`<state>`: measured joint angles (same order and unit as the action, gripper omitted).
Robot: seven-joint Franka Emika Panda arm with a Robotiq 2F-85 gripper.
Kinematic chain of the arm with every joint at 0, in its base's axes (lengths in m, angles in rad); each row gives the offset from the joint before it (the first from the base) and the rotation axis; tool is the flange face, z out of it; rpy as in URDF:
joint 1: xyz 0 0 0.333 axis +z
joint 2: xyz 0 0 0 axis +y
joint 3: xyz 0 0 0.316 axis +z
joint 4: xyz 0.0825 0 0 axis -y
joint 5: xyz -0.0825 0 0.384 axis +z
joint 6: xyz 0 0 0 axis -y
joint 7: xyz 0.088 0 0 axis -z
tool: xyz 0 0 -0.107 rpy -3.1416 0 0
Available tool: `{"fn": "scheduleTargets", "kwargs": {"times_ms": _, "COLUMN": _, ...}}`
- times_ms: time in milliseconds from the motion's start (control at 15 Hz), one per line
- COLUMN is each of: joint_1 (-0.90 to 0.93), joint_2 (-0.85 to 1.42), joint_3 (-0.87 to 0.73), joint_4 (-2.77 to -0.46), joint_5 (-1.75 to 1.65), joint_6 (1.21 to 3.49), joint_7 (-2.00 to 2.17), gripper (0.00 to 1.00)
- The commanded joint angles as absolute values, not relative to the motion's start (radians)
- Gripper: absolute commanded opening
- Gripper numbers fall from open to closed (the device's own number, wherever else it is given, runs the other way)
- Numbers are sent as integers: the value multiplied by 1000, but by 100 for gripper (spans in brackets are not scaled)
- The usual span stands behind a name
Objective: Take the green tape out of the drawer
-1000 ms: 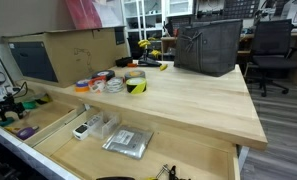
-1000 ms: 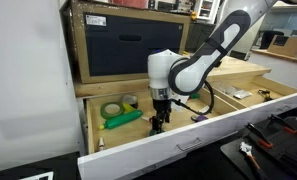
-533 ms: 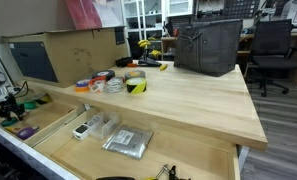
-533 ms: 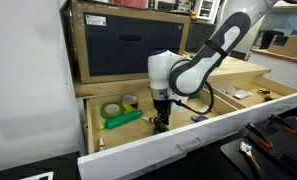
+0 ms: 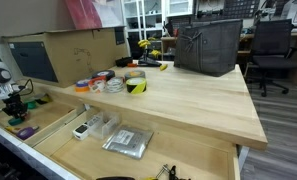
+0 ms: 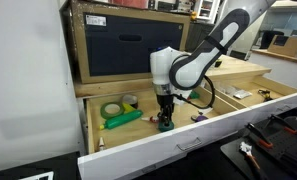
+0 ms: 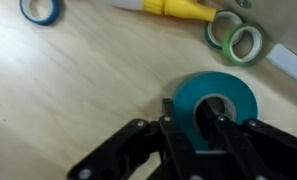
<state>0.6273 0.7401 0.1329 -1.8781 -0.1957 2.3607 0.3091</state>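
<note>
pale-wood drawer (image 6: 128, 132), green tape (image 7: 213, 82) between jaws

No text, label or number is legible anywhere — all too small.

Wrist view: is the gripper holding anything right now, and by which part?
The gripper straddles the ring wall of the green tape, one finger in the hole, one outside. It is most likely clamped.

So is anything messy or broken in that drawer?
Nothing stands out. In the wrist view the green tape lies flat on the drawer floor with the claw right over it. The blue roll lies flat too. Nothing looks spilled or damaged.
</note>
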Motion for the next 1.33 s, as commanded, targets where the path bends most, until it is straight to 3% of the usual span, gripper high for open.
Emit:
{"fn": "scheduleTargets", "kwargs": {"times_ms": 0, "joint_1": 561, "joint_2": 633, "joint_3": 151, "joint_4": -1974, "joint_5": -151, "joint_6": 2281, "joint_7": 284, "gripper": 7}}
{"fn": "scheduleTargets", "kwargs": {"times_ms": 733, "joint_1": 331, "joint_2": 229, "joint_3": 143, "joint_4": -2417, "joint_5": -39, "joint_6": 2327, "joint_7": 339, "gripper": 7}}
{"fn": "scheduleTargets", "kwargs": {"times_ms": 1267, "joint_1": 153, "joint_2": 91, "joint_3": 52, "joint_4": -2493, "joint_5": -4, "joint_6": 2329, "joint_7": 399, "gripper": 7}}
